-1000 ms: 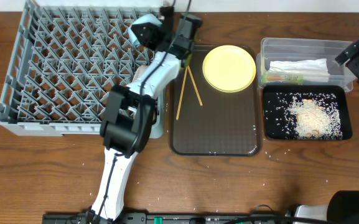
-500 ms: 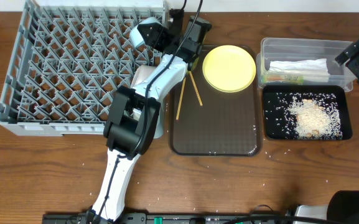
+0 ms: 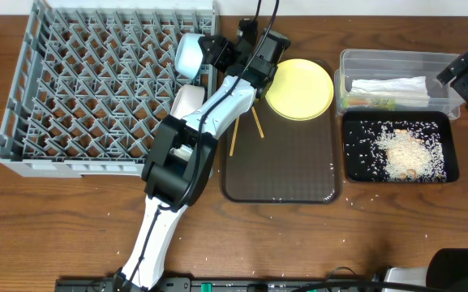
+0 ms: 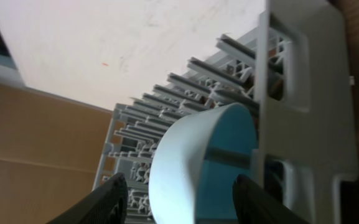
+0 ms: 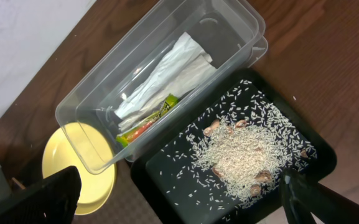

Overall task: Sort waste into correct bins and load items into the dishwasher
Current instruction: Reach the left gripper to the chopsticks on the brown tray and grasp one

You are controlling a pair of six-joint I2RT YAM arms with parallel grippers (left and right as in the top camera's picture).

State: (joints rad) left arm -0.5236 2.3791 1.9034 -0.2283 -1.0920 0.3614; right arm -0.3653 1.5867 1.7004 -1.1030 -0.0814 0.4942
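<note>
Rice scraps (image 3: 400, 150), one heap with loose grains around it, lie in the one black tray (image 3: 352, 169) at 4 o'clock on the tabletop (image 3: 71, 227), taking 12 o'clock as the far edge. At its 9 o'clock, one brown serving tray (image 3: 282, 170) carries two chopsticks (image 3: 257, 123), their far ends hidden under the left arm (image 3: 177, 162), and beyond them one yellow plate (image 3: 302, 88). Just beside the black tray at 12 o'clock, one clear tub (image 3: 396, 55) holds one white napkin (image 3: 389, 88) and one snack wrapper (image 3: 369, 103). One grey dish rack (image 3: 88, 89) fills 10 o'clock. In it sit one white rounded piece (image 3: 186, 101), bowl or cup I cannot tell, and farther on, near the far right corner, one light blue bowl (image 3: 188, 55) on its edge.

The left pincer (image 4: 180, 190) stands about half open at the bowl's 3 o'clock and grips nothing. The bowl sits past the fingertips, with a gap between one finger (image 4: 107, 202) and its side. The right pincer (image 5: 179, 186) is spread wide and empty by the tub's 3 o'clock end.

Only the left wrist view shows the bowl's blue hollow and the rack's side wall crossing it; overhead gives its pale outside. Both the right wrist view and overhead show brownish bits in the rice, and the former catches just part of the plate.
</note>
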